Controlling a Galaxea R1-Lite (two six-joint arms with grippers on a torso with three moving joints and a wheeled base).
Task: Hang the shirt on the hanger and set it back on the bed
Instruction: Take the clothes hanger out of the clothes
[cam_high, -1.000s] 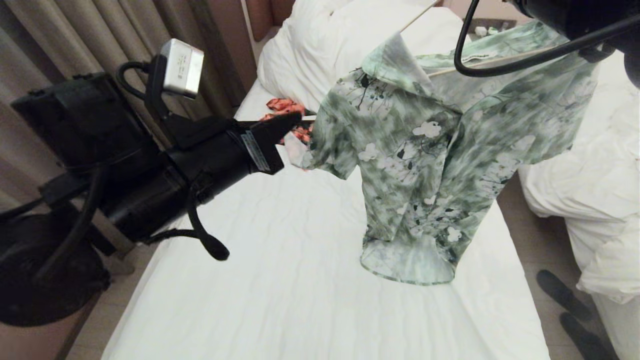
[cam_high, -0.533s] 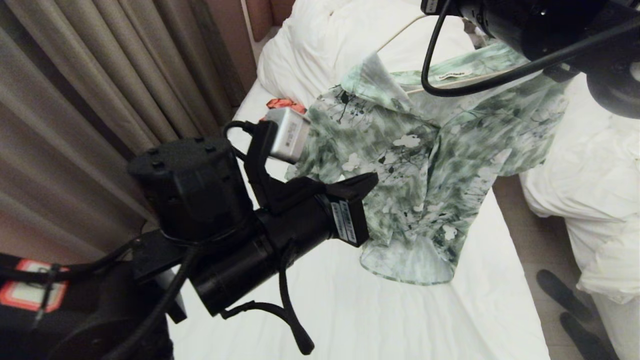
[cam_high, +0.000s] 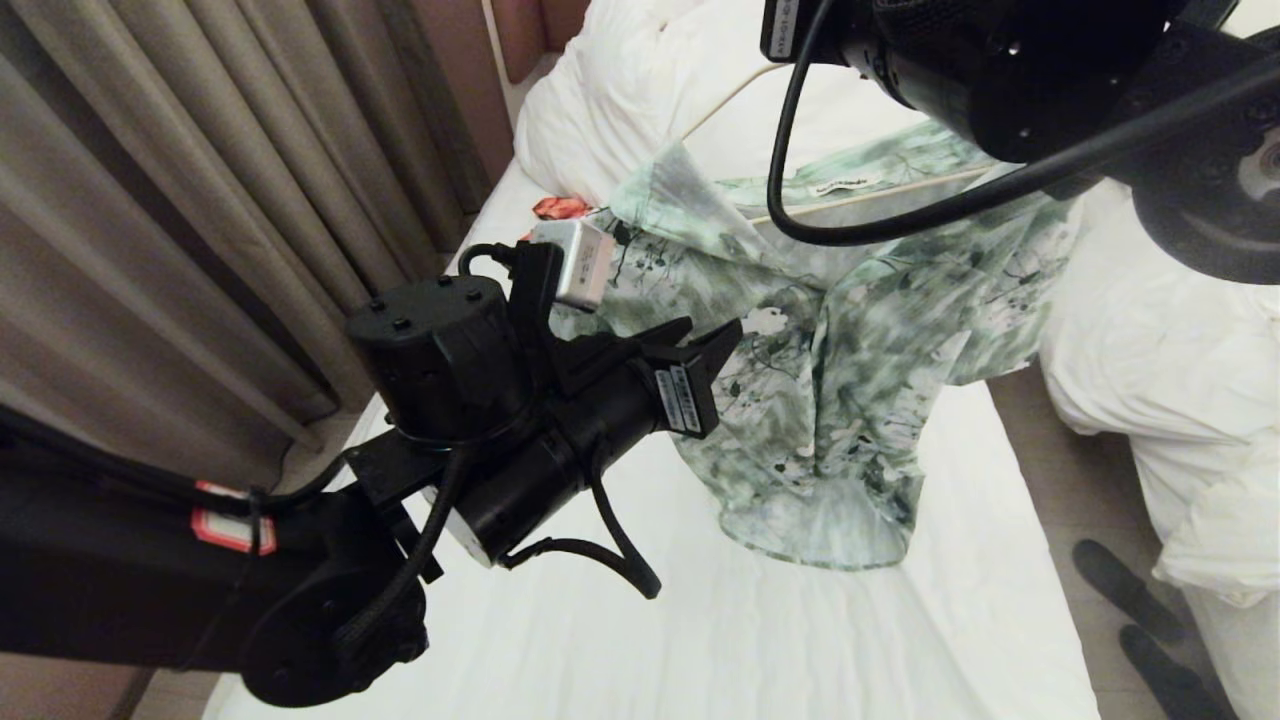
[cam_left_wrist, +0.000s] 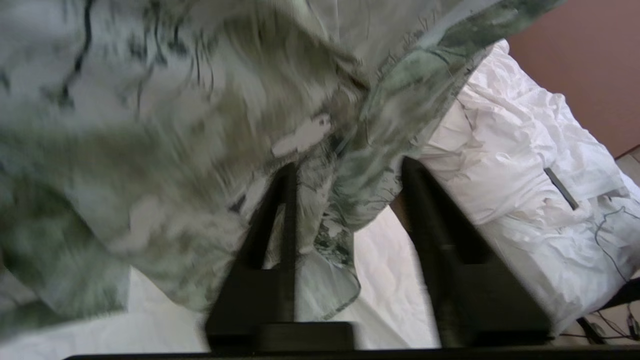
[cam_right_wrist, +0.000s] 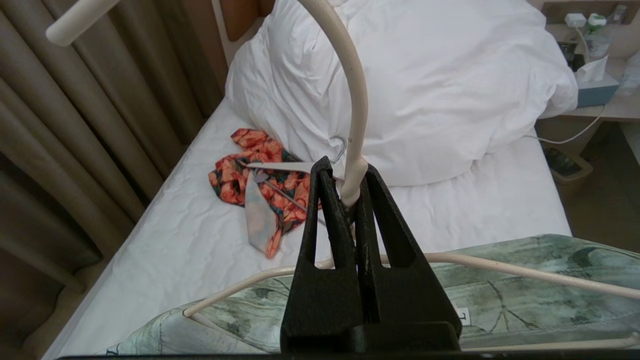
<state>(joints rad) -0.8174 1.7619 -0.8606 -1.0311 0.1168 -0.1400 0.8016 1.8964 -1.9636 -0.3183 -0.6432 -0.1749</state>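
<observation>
Half the hanger (cam_right_wrist: 350, 100) hides under the shirt (cam_high: 850, 330); only the right wrist view shows the right pincer (cam_right_wrist: 352, 192) clamping its neck; the left pincer (cam_left_wrist: 345, 210) gapes at cloth.

Only an "L" is legible at the shirt's (cam_high: 860, 330) neck; the rest of the label (cam_high: 848, 184) is unreadable.

shirt (cam_left_wrist: 165, 150) blurred, hanger (cam_right_wrist: 350, 100) hook cropped

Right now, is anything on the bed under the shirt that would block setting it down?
Nothing visible. The shirt hangs from the hanger in the right gripper over bare sheet of the bed. The orange-red garment lies farther up by the duvet.
</observation>
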